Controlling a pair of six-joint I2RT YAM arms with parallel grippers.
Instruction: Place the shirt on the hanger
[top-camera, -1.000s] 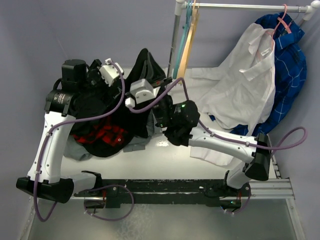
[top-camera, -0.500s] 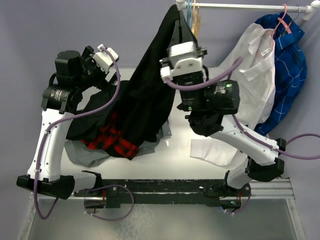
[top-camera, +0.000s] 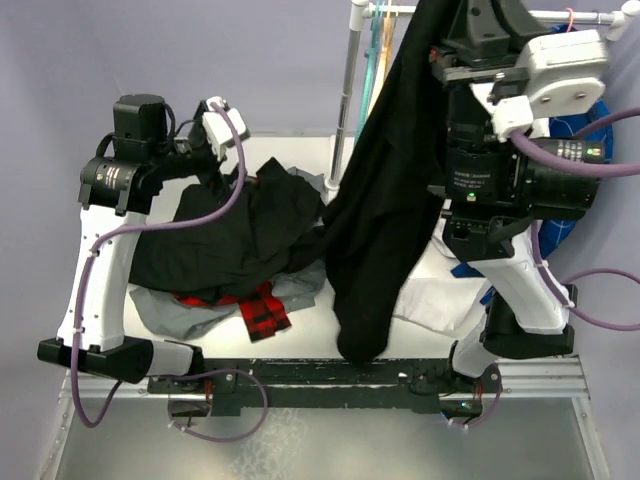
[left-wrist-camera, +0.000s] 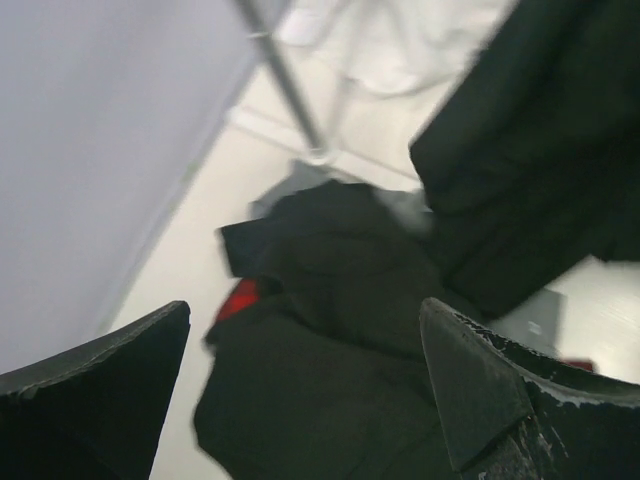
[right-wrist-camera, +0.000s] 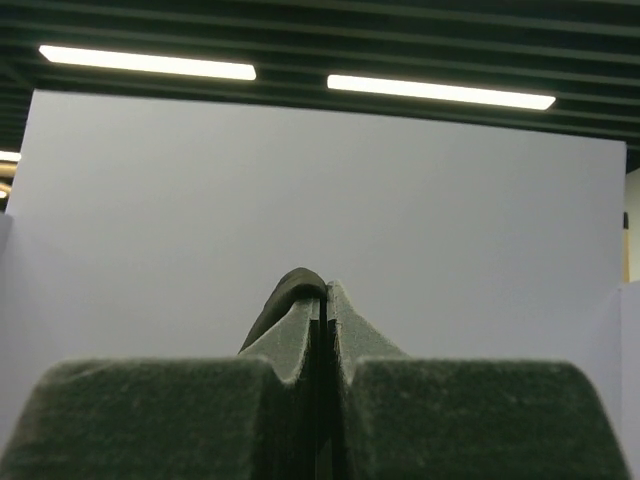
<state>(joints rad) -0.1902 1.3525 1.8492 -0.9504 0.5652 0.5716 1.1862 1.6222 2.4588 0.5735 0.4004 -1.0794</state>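
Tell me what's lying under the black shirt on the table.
Red plaid cloth and a grey garment peek out beneath the shirt where it heaps up; whatever else lies below is covered.

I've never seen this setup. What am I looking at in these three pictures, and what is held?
Two robot arms are bolted to a table. The overhead picture shows both; the other two come from wrist cameras. The right gripper, raised high, is shut on the black shirt, which hangs down toward the table. The left gripper is open and empty, above a heap of dark clothes with red plaid. The yellow-orange hanger hangs on the rack behind.
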